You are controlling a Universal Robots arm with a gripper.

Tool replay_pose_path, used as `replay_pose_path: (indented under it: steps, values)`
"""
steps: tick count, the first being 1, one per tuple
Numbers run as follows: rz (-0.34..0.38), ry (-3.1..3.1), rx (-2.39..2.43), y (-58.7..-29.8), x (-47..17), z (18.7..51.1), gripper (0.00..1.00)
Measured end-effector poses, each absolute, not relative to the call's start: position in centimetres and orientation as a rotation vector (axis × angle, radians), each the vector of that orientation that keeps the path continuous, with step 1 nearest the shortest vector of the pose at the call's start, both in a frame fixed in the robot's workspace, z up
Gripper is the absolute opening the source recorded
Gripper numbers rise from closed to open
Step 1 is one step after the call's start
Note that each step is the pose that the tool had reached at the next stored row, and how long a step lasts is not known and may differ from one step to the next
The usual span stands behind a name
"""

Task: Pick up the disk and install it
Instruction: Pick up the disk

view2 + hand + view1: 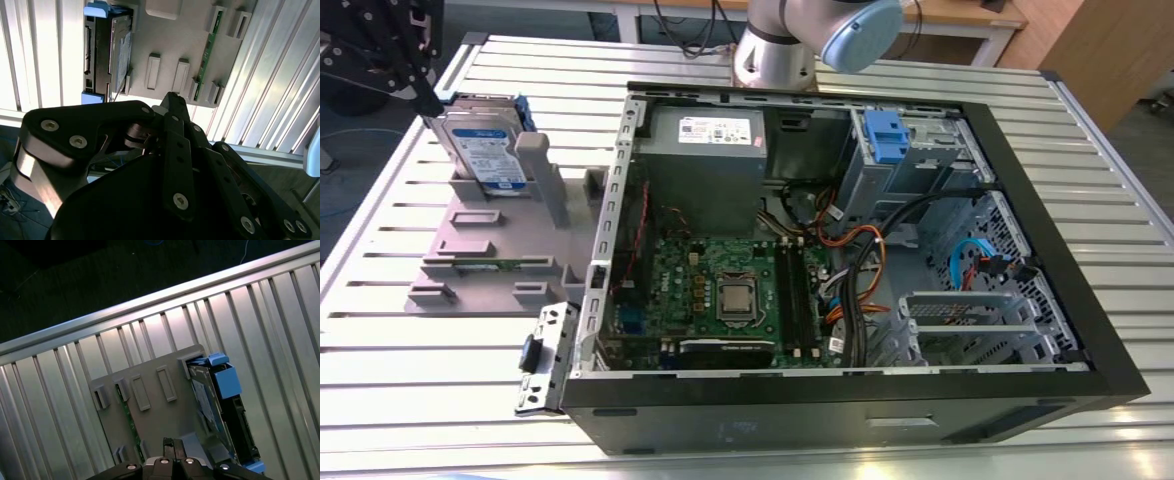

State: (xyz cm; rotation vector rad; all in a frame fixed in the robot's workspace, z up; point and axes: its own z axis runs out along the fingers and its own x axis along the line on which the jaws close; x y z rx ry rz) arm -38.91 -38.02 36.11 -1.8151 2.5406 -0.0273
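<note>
You have one disk (pixel 487 150), upright on edge in the end slot of one grey stand (pixel 480 250), which lies near the table (pixel 400 370) edge at the exterior view's left. One open computer case (pixel 854 400) sits just beside the stand. In the first wrist view, the gripper (pixel 172 444) hangs above the stand, pincer closed, holding nothing.

Labels on disk (pixel 490 152), power supply (pixel 704 150), print unreadable
</note>
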Motion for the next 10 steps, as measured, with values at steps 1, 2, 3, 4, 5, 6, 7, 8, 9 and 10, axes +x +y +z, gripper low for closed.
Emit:
replay_pose_path:
  steps: [1, 2, 3, 4, 5, 6, 7, 8, 9, 10]
  values:
    - [-0.027, 2.54, -1.816, -38.02, -38.91, 36.11, 0.11]
    - [-0.027, 2.54, -1.817, -38.02, -38.91, 36.11, 0.11]
    - [-0.027, 2.539, -1.817, -38.02, -38.9, 36.11, 0.11]
    - [-0.027, 2.539, -1.818, -38.02, -38.91, 36.11, 0.11]
    - [-0.027, 2.538, -1.819, -38.02, -38.91, 36.11, 0.11]
    - [-0.027, 2.538, -1.819, -38.02, -38.91, 36.11, 0.11]
    - [-0.027, 2.537, -1.82, -38.02, -38.91, 36.11, 0.11]
    - [-0.027, 2.536, -1.821, -38.02, -38.91, 36.11, 0.11]
    - [-0.027, 2.536, -1.822, -38.02, -38.91, 36.11, 0.11]
    - [-0.027, 2.535, -1.823, -38.02, -38.91, 36.11, 0.11]
